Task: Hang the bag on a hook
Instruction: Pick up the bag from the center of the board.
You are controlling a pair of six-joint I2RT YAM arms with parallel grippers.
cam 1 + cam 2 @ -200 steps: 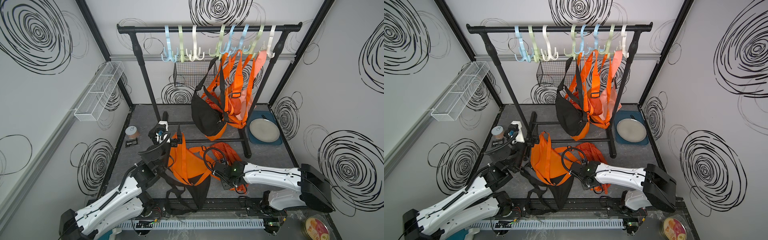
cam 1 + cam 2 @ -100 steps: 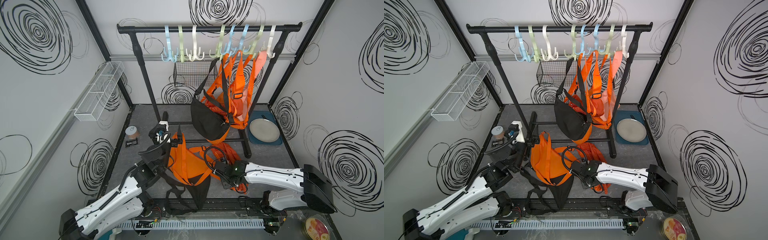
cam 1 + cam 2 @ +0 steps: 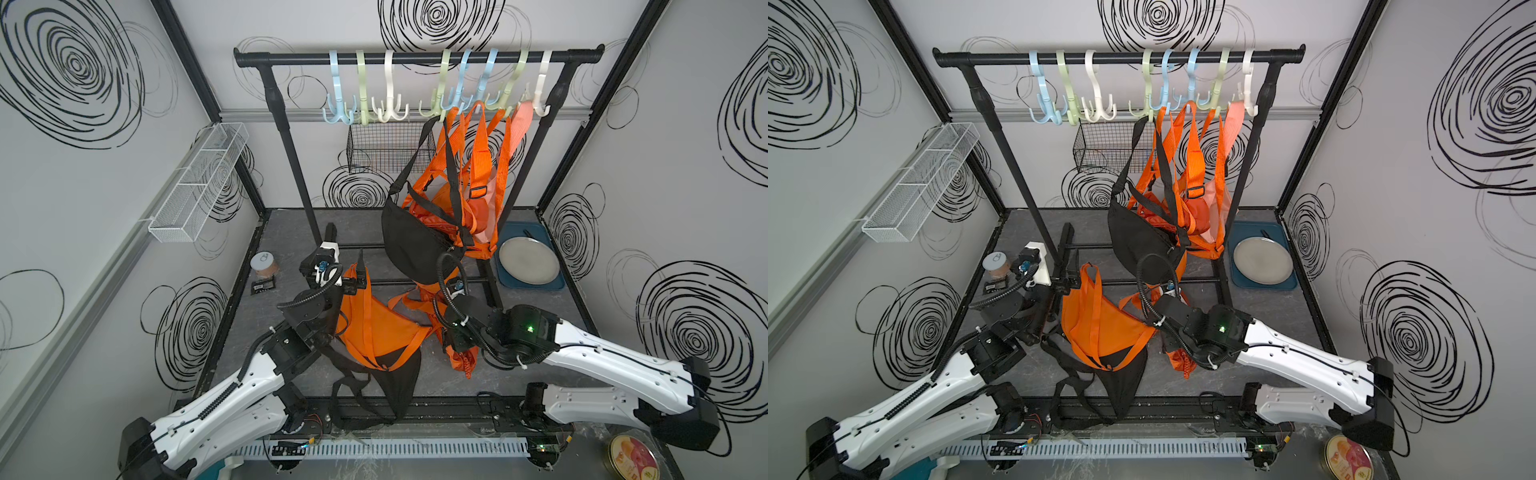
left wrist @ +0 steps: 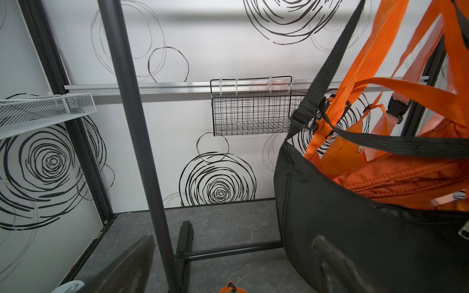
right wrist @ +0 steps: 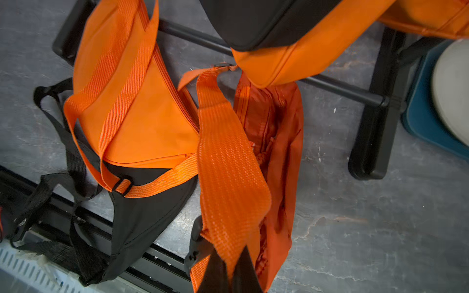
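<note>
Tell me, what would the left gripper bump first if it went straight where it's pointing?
Probably the hanging black bag: the open left gripper points between it and the rack pole, and the bag looks nearest. Depth is hard to judge.

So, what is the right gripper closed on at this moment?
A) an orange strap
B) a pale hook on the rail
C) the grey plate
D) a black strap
A: in the right wrist view the right gripper is shut on the orange strap, which comes out flat from between its two dark fingers.
</note>
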